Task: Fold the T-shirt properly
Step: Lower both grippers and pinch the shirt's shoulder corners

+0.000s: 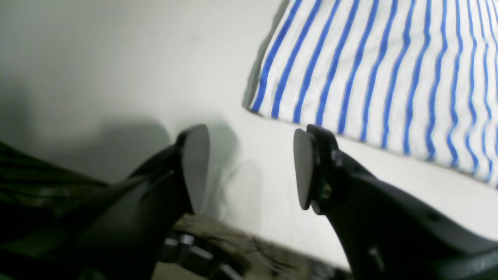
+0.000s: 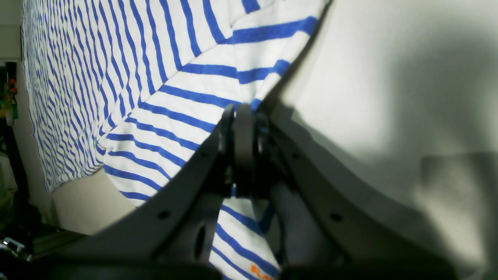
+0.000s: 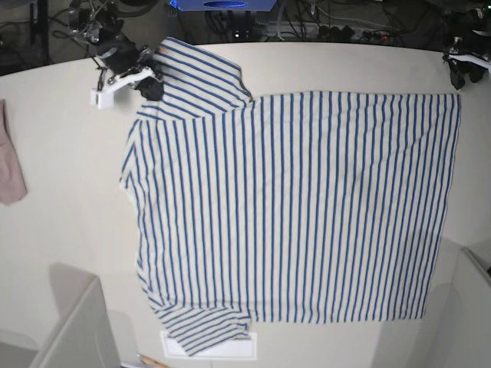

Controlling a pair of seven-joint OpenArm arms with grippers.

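The T-shirt (image 3: 291,207), white with thin blue stripes, lies spread flat on the pale table (image 3: 69,230). In the base view my right gripper (image 3: 149,77) sits at the shirt's top left sleeve. The right wrist view shows this gripper (image 2: 239,116) shut on the edge of the striped sleeve (image 2: 202,97), which lifts slightly into the jaws. My left gripper (image 3: 462,69) is at the far top right, just beyond the shirt's corner (image 3: 456,98). Its fingers (image 1: 194,167) stand apart over bare table, open (image 1: 249,167), with the shirt's corner (image 1: 369,70) just ahead.
A plain pinkish cloth (image 3: 9,165) lies at the table's left edge. Grey box-like shapes stand at the front left (image 3: 77,322) and front right (image 3: 468,307). A white sheet (image 3: 207,349) peeks from under the shirt's lower sleeve. Cables and gear (image 3: 307,23) crowd the space behind the table.
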